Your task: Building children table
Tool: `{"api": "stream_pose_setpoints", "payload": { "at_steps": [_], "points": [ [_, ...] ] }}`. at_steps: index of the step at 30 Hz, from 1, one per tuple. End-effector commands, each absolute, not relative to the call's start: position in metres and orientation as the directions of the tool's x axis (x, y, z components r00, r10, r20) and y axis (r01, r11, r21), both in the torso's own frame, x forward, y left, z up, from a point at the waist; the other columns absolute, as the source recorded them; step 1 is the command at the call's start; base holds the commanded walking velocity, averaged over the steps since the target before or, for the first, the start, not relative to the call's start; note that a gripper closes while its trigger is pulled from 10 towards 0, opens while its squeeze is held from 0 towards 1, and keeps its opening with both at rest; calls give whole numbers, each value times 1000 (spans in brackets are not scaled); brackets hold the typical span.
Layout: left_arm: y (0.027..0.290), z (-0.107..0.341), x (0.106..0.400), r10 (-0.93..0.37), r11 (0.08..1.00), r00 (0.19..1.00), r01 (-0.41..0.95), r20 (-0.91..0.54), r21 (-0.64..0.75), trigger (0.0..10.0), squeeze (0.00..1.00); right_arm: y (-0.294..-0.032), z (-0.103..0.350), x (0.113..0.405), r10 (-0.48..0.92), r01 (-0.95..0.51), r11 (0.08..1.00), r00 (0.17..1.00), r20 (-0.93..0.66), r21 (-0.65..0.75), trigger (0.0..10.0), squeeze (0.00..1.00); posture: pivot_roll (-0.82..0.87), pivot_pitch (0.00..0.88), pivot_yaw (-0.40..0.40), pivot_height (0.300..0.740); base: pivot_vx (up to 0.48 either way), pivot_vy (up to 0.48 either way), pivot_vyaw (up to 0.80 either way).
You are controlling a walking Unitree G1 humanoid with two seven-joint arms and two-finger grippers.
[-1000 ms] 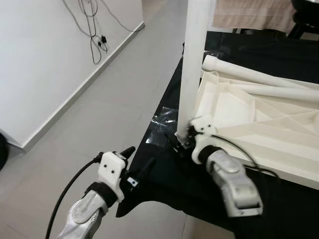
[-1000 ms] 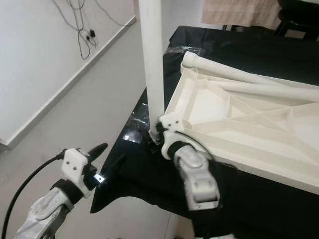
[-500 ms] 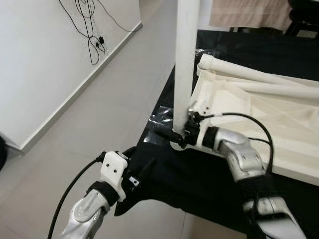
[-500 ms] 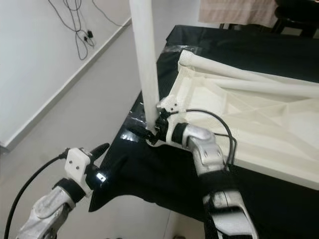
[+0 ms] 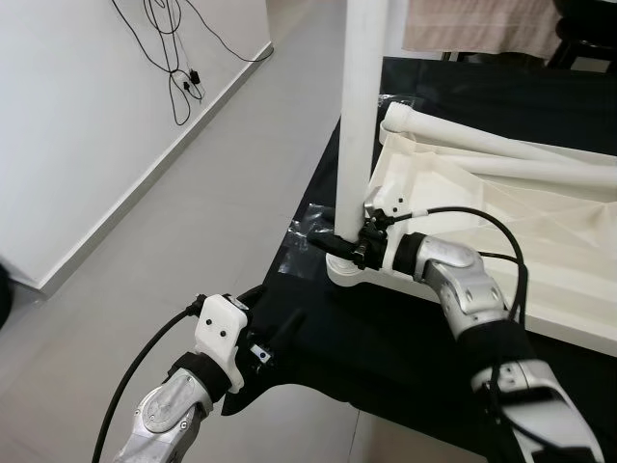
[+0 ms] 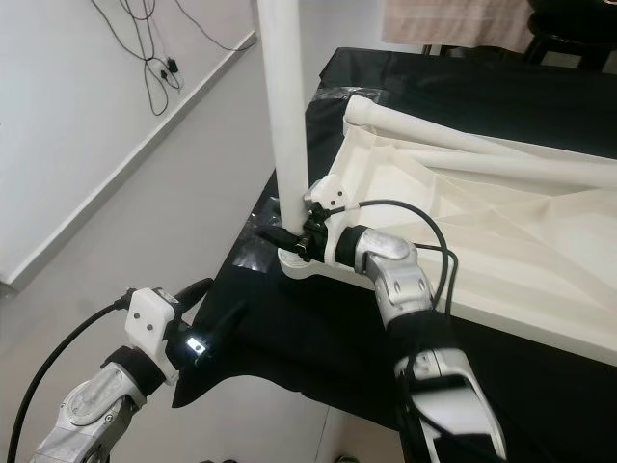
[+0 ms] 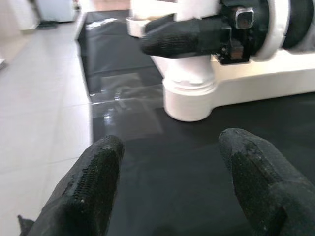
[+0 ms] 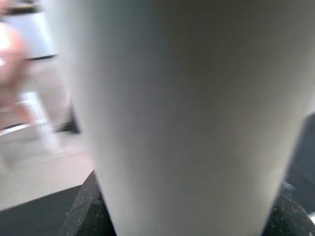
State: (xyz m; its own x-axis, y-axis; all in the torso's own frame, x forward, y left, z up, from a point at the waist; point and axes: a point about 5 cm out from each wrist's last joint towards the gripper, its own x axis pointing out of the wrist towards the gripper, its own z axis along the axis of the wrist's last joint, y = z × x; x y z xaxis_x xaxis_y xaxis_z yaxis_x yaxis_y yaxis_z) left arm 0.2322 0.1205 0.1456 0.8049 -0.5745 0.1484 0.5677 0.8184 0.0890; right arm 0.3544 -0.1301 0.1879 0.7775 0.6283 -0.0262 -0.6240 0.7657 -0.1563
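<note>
Head views: white table top (image 5: 501, 207) lay upside down on black cloth (image 6: 318, 338). One white leg (image 5: 359, 106) stood upright in its corner socket (image 5: 349, 275). Right gripper (image 5: 333, 246) was clamped round the leg's base. Left gripper (image 5: 275, 323) hovered near the cloth's edge.

Left wrist: fingers (image 7: 91, 184) spread apart, holding nothing.

Right wrist: leg close up, fingertips (image 8: 88, 206) either side.

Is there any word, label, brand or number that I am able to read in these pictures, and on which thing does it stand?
None can be read.
The upright white table leg, the upturned white tabletop and the black cloth show no print.
The right claw and left claw show no legible marking.
</note>
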Motion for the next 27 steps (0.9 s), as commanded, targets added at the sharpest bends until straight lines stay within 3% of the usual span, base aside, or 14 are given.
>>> {"api": "stream_pose_setpoints", "payload": {
  "at_steps": [1,2,3,4,7,11,12,13,14,16,20,22,23,27],
  "points": [
    [123,142,230,-571,821,811,565,127,84,10000,0,-151,162,354,487,-507,853,859,-160,-126,0,0,27,232,22,740,0,0,0],
    [125,143,231,-569,823,813,562,128,85,10000,0,-148,152,334,325,-344,934,930,-170,-96,0,0,24,244,33,740,0,0,0],
    [127,143,231,-567,824,814,560,128,88,10000,0,-136,144,308,269,-291,950,947,-178,-111,0,0,14,253,54,740,0,0,0],
    [128,143,233,-565,825,815,558,127,90,10000,0,-121,139,292,300,-326,938,934,-192,-121,0,0,-1,238,59,740,0,0,0],
    [129,143,233,-565,825,816,557,126,92,10000,0,-111,139,283,337,-367,918,922,-190,-150,0,0,-1,238,59,740,0,0,0],
    [128,141,236,-575,818,809,568,119,93,10000,0,-107,144,297,368,-391,907,917,-155,-155,0,0,-3,217,62,740,0,0,0],
    [128,140,238,-577,817,808,570,118,93,10000,0,-107,146,304,373,-392,910,917,-141,-139,10000,0,3,205,54,740,0,0,0],
    [128,140,238,-577,817,808,570,118,93,10000,0,-107,146,304,373,-392,910,917,-141,-139,10000,0,3,205,54,740,0,0,0],
    [128,140,239,-572,820,811,564,119,95,10000,0,-105,153,312,422,-431,898,901,-101,-92,10000,1000,5,200,54,740,0,0,0],
    [128,140,239,-567,823,815,559,120,96,10000,0,-103,158,314,449,-454,889,890,-74,-65,10000,1000,7,199,51,740,0,0,0],
    [127,140,239,-563,826,817,555,122,96,10000,0,-103,187,322,719,-722,692,691,74,15,10000,1000,16,190,47,740,0,0,0],
    [127,140,239,-565,825,816,557,121,95,10000,0,-104,191,320,741,-744,667,666,79,15,10000,1000,18,189,47,740,0,0,0],
    [127,140,239,-566,824,815,559,120,94,10000,0,-107,195,322,784,-785,620,618,69,-15,10000,0,19,188,44,740,0,0,0],
    [126,140,239,-569,822,813,562,120,92,10000,0,-112,201,328,833,-830,553,552,40,-73,10000,0,22,188,41,740,0,0,0]
  ]
}}
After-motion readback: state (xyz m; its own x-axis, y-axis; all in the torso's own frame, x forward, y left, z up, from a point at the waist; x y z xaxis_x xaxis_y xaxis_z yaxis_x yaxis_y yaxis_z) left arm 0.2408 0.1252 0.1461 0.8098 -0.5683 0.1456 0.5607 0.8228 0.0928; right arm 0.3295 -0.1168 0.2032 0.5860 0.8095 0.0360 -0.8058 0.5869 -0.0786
